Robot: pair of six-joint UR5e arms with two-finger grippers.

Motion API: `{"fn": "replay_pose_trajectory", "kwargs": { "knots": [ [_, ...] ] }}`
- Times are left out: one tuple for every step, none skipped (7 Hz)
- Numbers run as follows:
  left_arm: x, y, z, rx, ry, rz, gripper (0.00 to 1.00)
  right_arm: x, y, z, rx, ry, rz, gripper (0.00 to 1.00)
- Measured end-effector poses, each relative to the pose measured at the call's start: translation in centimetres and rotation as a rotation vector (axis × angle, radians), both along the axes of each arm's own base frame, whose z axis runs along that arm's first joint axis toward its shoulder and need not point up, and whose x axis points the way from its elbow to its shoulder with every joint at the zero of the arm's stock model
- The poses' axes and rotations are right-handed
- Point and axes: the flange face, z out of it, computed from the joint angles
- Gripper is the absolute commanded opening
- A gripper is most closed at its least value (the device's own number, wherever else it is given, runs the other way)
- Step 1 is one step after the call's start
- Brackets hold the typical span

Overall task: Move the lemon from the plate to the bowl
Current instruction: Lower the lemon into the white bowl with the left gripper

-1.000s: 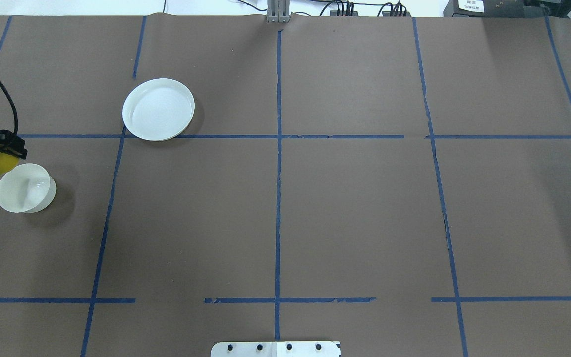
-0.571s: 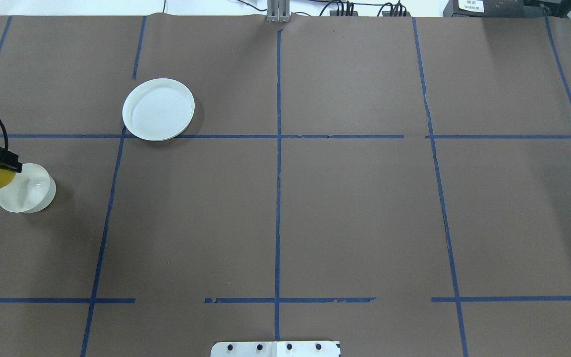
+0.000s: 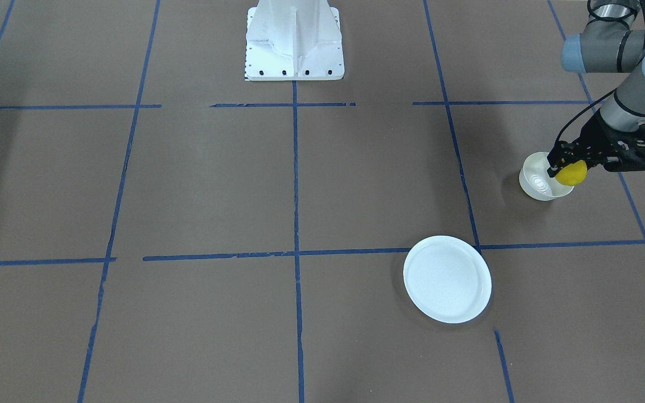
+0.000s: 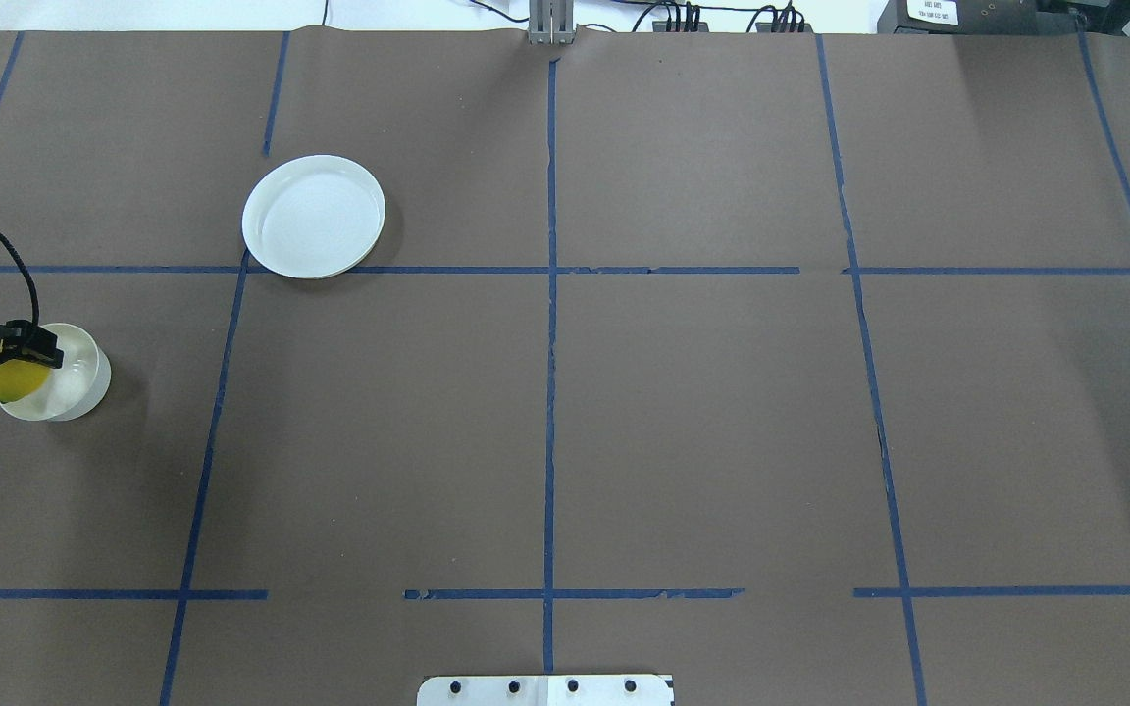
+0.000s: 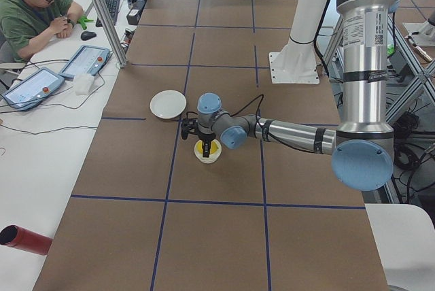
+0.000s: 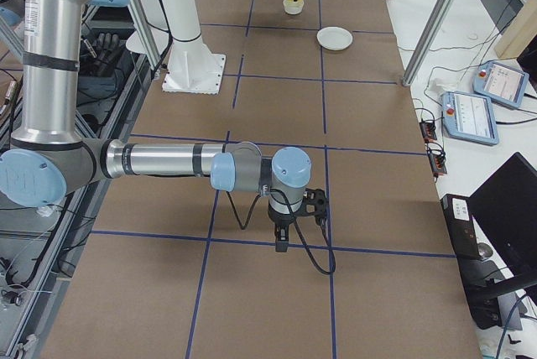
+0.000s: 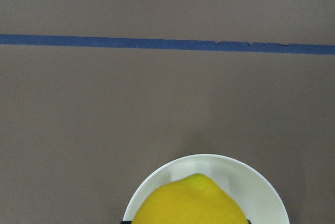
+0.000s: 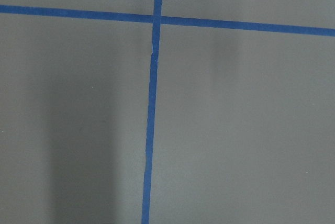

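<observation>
Left arm (image 3: pixel 633 92) enters at the upper right of the front-facing view, its forearm sloping down to the wrist. The left hand (image 3: pixel 568 166) points downward, fingers clamped on the lemon (image 3: pixel 572 174). Right arm (image 6: pixel 159 160), left of centre in the right-side view, extends level. The right hand (image 6: pixel 282 240) points straight down; its finger state cannot be told.
</observation>
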Motion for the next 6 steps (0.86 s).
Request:
{"fn": "replay_pose_trajectory", "kwargs": {
  "knots": [
    [0.43, 0.11, -0.08, 0.0, 0.002, 0.007, 0.73, 0.0, 0.0, 0.0, 0.0, 0.0, 0.0, 1.0],
    [0.6, 0.17, -0.09, 0.0, 0.002, 0.01, 0.99, 0.0, 0.0, 0.0, 0.0, 0.0, 0.0, 1.0],
    [0.68, 0.18, -0.07, 0.0, 0.001, 0.011, 1.0, 0.0, 0.0, 0.0, -0.001, 0.0, 0.001, 1.0],
    [0.7, 0.18, -0.02, 0.0, 0.0, 0.012, 1.0, 0.0, 0.0, 0.01, -0.001, 0.0, 0.001, 1.0],
    [0.75, 0.18, -0.01, -0.001, 0.001, 0.013, 1.0, 0.0, 0.01, 0.02, -0.001, 0.0, 0.001, 1.0],
    [0.79, 0.16, -0.06, -0.002, 0.003, 0.014, 1.0, 0.0, 0.0, 0.02, -0.001, 0.0, 0.001, 1.0]
  ]
}}
